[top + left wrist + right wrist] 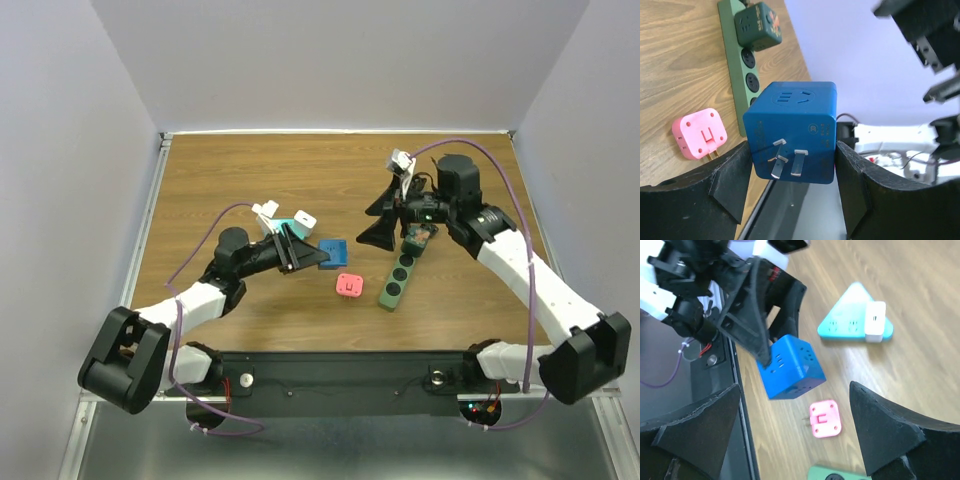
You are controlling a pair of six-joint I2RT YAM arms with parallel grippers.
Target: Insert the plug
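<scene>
Between left fingers [727, 187], blue plug [795, 132] pinched at its sides, right fingers [695, 427] spread

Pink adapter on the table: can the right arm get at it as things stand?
Probably yes. The pink adapter lies in the open beside the green strip; the right arm's jaws stand open and empty, and the left arm holds the blue cube off to one side.
</scene>
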